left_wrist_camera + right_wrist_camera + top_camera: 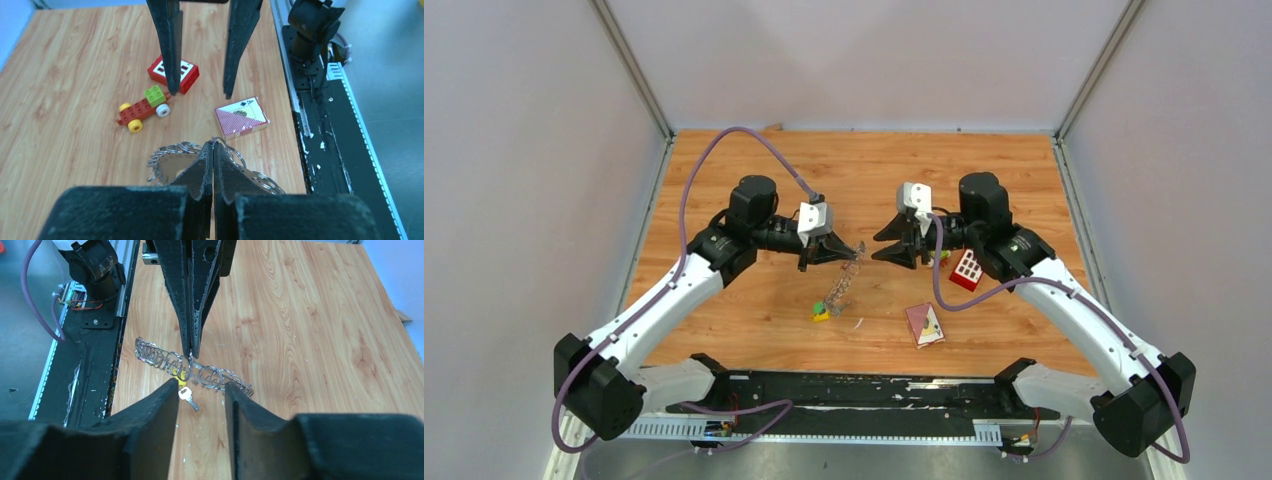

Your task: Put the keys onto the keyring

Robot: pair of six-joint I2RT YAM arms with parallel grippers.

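Observation:
The keyring is a long string of linked wire rings. It hangs from my left gripper down to the wooden table. In the left wrist view the left gripper is shut on one loop of the keyring. A yellow-tagged key lies at the keyring. A small silver key lies loose on the wood just beside it. My right gripper faces the left one from the right, above the table. Its jaws stand partly apart with nothing between them.
A red block with white buttons sits under the right arm. A red-backed card box lies near the front. A red, yellow and green toy car stands beside the block. The black base rail runs along the near edge.

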